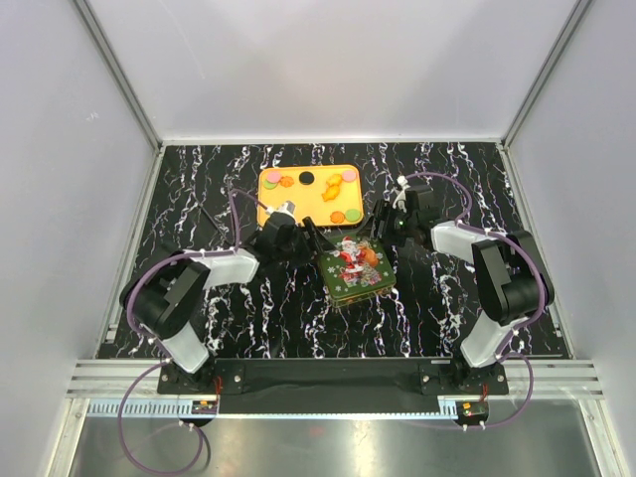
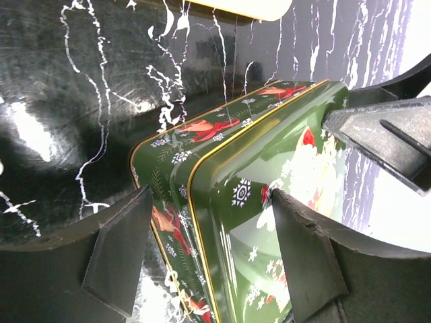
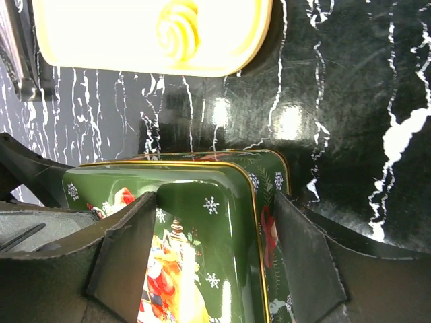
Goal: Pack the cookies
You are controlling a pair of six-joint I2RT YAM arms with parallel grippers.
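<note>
Lab enclosure, white panels (image 1: 328,60), aluminium frame (image 1: 119,75)

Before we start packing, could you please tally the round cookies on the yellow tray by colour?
Orange cookies: 2
Green cookies: 2
Pink-topped cookies: 2
Black cookie: 1
Total: 7 on the tray, as far as the top view shows; the yellow swirl piece is not counted.

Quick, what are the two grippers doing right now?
Left gripper: open, jaws astride a corner of the tin.
Right gripper: open, jaws astride the tin too.
</note>
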